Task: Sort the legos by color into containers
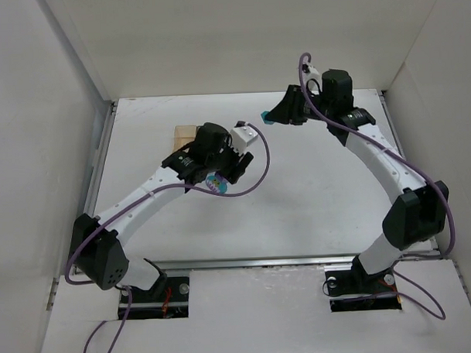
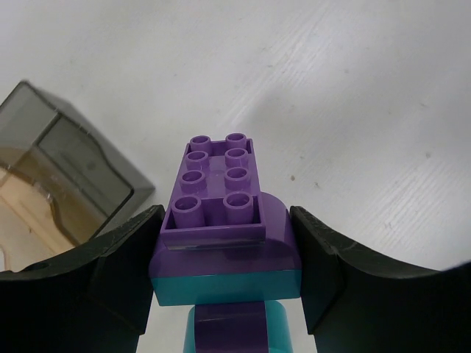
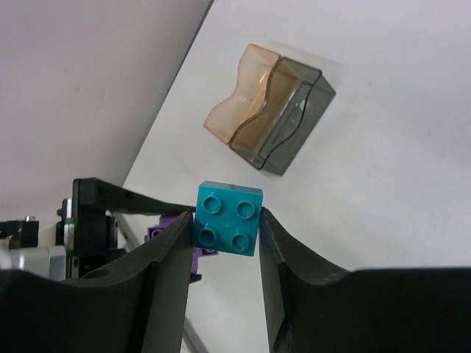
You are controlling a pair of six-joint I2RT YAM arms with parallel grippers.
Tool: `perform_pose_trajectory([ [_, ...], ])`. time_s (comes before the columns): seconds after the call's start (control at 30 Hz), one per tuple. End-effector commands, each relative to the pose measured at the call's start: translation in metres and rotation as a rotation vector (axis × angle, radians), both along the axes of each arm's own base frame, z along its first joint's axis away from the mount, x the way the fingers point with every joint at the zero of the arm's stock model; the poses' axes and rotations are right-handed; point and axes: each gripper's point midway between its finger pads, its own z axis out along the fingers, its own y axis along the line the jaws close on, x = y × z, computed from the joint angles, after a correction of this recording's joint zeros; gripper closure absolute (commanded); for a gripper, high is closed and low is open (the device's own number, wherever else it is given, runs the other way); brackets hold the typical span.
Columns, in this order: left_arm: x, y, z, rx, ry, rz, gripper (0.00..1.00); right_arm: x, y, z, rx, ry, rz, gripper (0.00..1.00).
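"Where have the bricks got to?"

"Both arms have one. The left gripper [image 2: 224, 254] is pinching a stacked lump from either side. It's a purple brick [image 2: 221, 187], studs up, sitting on a teal layer [image 2: 224, 287]."

"And the other arm?"

"The right gripper [image 3: 227, 229] is clamped on a single teal brick [image 3: 229, 218] with its four studs facing the wrist camera. It's held up off the table [image 1: 322, 204], toward the far side and right of centre."

"The containers?"

"Far left part of the table, side by side and touching: the amber container [image 3: 237, 103] and the grey container [image 3: 293, 118]."

"Anything in the way?"

"From above, the left arm [image 1: 143, 199] hangs right over them. Only a corner of the amber one shows past its wrist, and the grey one is hidden. From the left wrist you can see the grey one lying to the left of the held stack, not touching it. A purple cable [image 1: 265, 156] loops out beside that wrist. White walls [image 1: 32, 114] close in the left, far and right sides."
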Motion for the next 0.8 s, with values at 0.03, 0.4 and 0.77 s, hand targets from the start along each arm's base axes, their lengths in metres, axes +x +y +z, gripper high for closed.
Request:
perform_pose_trajectory([
  [0.03,0.018,0.054,0.009,-0.024,-0.009,0.245,1.00,0.031,0.042,0.019,0.014,-0.082,-0.012,1.00],
  [0.4,0.018,0.195,0.002,0.035,-0.058,0.672,1.00,0.076,0.189,-0.043,0.059,0.021,0.105,1.00],
  [0.77,0.009,0.196,-0.001,0.011,-0.076,0.633,1.00,0.082,0.206,-0.118,0.010,0.159,0.075,0.66],
])
